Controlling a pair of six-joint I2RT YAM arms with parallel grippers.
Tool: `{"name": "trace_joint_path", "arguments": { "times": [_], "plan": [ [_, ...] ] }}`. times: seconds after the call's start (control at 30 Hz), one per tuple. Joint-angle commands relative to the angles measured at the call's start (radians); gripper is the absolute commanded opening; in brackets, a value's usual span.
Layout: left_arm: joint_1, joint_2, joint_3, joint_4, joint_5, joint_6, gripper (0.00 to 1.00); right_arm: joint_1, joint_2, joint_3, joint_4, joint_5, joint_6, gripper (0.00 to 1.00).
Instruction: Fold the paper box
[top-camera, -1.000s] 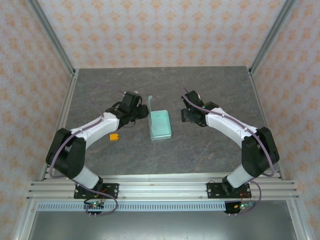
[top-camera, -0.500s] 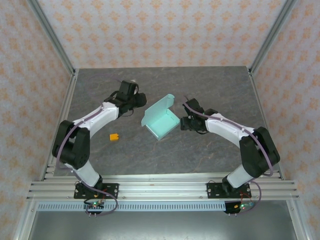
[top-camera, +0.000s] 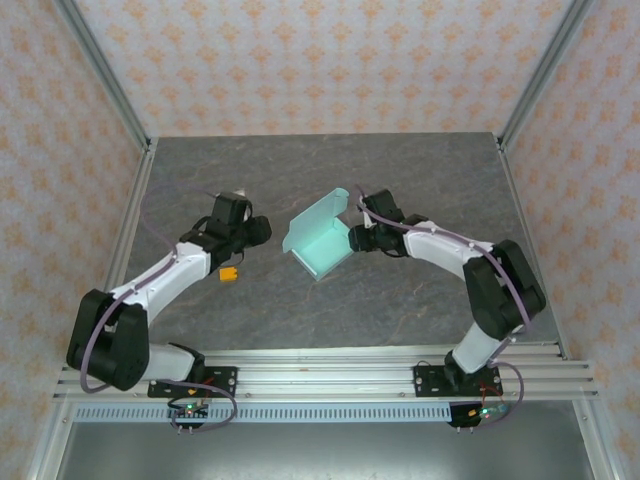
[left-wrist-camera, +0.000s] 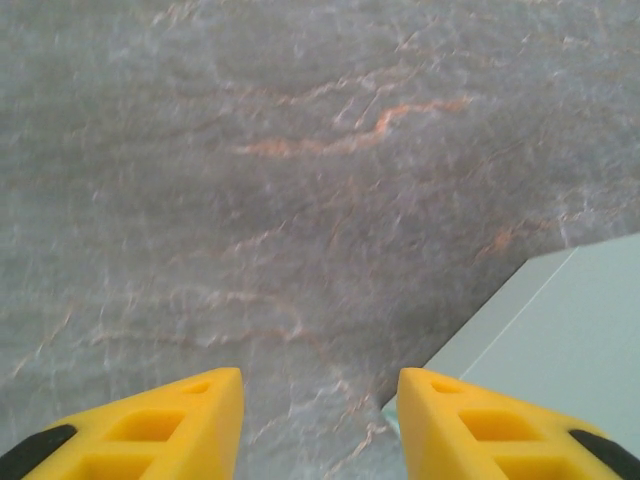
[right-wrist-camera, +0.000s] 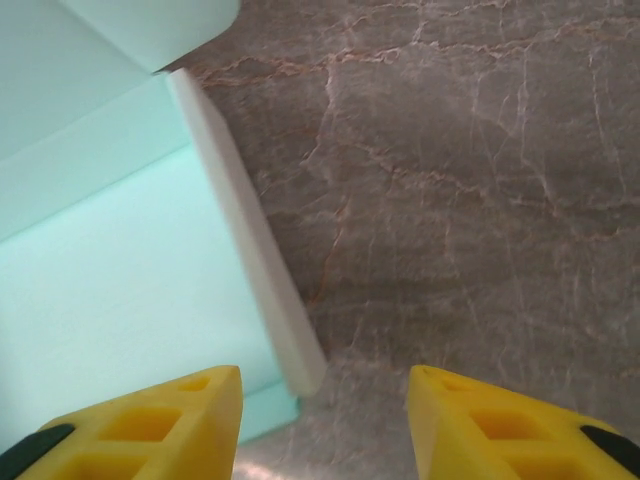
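Nearest the arm bases, a tiny orange piece (top-camera: 229, 273) lies on the grey stone-patterned tabletop (left-wrist-camera: 300, 150), just on the near side of the left gripper (left-wrist-camera: 320, 425) and beside that arm's forearm. The left gripper's yellow fingers (left-wrist-camera: 180, 430) stand apart with only bare tabletop in the gap between them. Ahead of it and off to its right is a corner of the paper box (right-wrist-camera: 110, 280), near the gripper but clear of it. The box (pale mint card, an open tray with its lid flap raised and tilted on the far side) sits on the tabletop between the two grippers, much closer to the right one. The right gripper (right-wrist-camera: 325, 425) is at the box's edge, and its jaws are also apart. In its wrist view one finger (right-wrist-camera: 150, 425) shows in front of the tray floor, the other finger sits over bare tabletop, and the pale end of a side wall reaches into the gap between them. The pictures show no clamp on that wall. Beyond both grippers the tabletop runs on to the patterned back wall (top-camera: 330, 60).
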Motion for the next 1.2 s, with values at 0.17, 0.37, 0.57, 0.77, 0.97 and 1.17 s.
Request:
{"name": "trace_joint_path", "arguments": {
  "times": [0.17,0.37,0.57,0.77,0.97,1.17],
  "plan": [
    [-0.005,-0.053,-0.017,-0.046,-0.011,0.017,0.45,-0.003,0.099,0.081,0.085,-0.067,-0.054,0.35],
    [-0.004,-0.047,-0.017,-0.053,-0.005,0.029,0.45,-0.003,0.136,0.102,0.092,-0.073,-0.082,0.29],
    [-0.004,-0.042,-0.023,-0.059,0.003,0.034,0.45,0.013,0.173,0.13,0.056,-0.04,-0.123,0.24],
    [-0.003,-0.036,-0.027,-0.057,0.01,0.037,0.45,0.06,0.196,0.164,-0.009,0.119,-0.171,0.15],
    [-0.005,-0.039,-0.04,-0.052,0.015,0.037,0.45,0.098,0.229,0.196,-0.083,0.256,-0.178,0.1],
    [-0.005,-0.039,-0.043,-0.058,0.018,0.042,0.45,0.115,0.252,0.222,-0.16,0.384,-0.133,0.07]
  ]
}}
